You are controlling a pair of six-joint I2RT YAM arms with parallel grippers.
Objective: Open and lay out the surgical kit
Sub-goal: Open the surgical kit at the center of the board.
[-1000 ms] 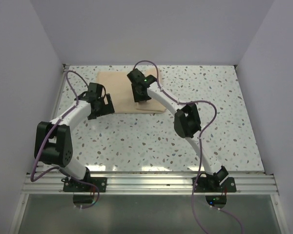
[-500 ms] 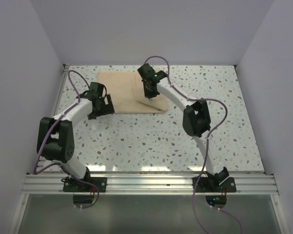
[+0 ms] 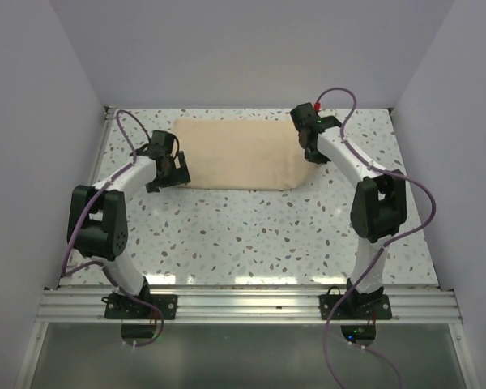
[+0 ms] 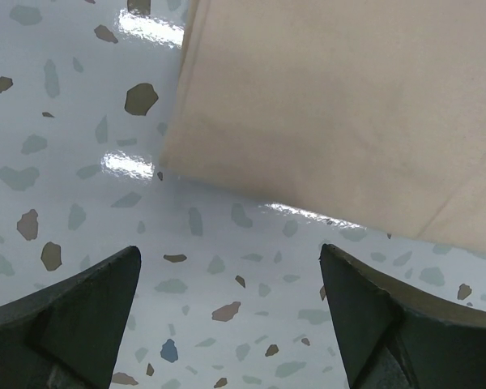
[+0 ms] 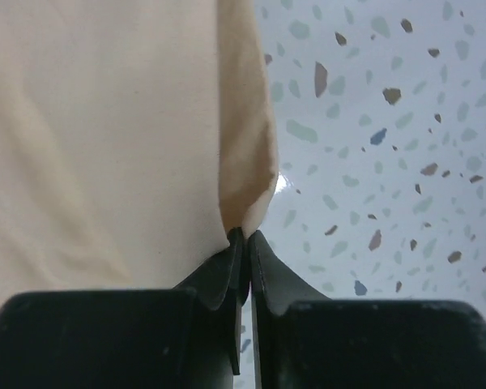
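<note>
The cloth wrap is pinched at its right edge by the right gripper; the left gripper is spread wide, empty.

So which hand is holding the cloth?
The right hand, shut on the cloth wrap at its right edge; the left hand hangs open beside it.

tan cloth wrap; white table speckled grey and brown.
</note>
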